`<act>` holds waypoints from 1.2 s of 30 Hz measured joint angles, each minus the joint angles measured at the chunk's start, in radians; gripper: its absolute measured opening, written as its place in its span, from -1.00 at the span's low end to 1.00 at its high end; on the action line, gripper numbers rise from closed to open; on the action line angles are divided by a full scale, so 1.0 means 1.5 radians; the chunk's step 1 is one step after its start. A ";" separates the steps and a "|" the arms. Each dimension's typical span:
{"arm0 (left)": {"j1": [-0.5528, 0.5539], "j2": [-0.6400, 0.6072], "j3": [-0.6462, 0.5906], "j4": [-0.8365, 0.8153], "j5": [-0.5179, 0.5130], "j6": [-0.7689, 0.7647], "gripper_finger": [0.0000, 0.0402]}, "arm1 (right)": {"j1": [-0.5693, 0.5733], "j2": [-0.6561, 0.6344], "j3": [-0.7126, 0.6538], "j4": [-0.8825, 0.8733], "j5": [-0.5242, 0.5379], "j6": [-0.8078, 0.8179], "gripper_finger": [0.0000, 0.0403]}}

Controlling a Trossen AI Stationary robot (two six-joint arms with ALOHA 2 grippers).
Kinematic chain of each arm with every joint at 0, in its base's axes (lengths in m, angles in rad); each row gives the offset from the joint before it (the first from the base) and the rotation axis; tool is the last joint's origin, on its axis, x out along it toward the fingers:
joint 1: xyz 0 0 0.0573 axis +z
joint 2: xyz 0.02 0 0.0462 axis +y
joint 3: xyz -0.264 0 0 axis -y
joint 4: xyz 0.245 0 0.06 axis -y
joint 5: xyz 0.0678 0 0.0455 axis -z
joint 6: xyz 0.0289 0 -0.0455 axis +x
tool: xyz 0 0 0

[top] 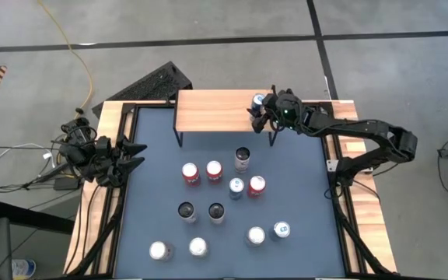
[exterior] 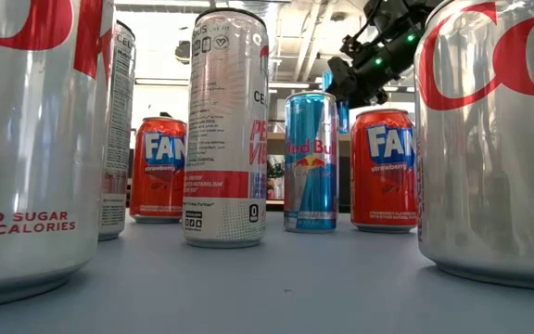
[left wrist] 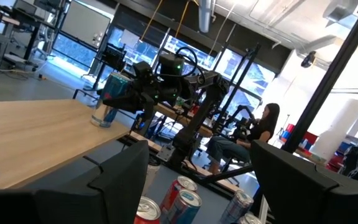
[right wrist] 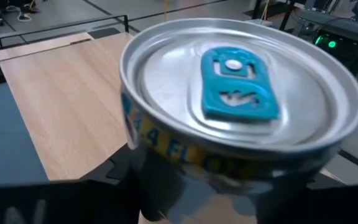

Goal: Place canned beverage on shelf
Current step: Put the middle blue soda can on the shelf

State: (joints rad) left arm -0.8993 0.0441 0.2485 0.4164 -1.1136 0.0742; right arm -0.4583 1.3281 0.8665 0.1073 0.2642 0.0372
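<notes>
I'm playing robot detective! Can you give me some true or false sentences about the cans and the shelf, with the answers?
1. A can with a blue tab stands on the shelf. True.
2. The right tool is over the shelf's end. True.
3. The left tool holds a red can. False: it is open, empty, waiting at the table's left edge.
4. The shelf is full of cans. False: only one can is on it.
5. Many cans stand on the dark table. True.

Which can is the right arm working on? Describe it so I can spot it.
Find the wooden shelf at the table's far edge. At its right end stands a can with a blue tab, between the right gripper's fingers. It is the only can on the shelf; the others stand on the dark mat.
</notes>
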 joint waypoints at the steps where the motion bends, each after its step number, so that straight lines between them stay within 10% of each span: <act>1: 0.000 0.000 0.000 0.000 0.000 0.000 0.36 | 0.000 0.000 0.000 0.001 0.000 -0.001 0.10; 20: 0.000 0.000 0.000 0.000 0.004 0.000 0.36 | 0.009 0.027 0.024 0.088 -0.072 -0.012 0.05; 36: 0.000 0.000 0.000 -0.002 -0.006 -0.030 0.36 | 0.021 0.321 0.452 -0.090 -0.236 -0.095 0.06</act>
State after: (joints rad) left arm -0.8993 0.0441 0.2485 0.4131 -1.1226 0.0298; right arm -0.4267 1.8099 1.5443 -0.0274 -0.0898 -0.1059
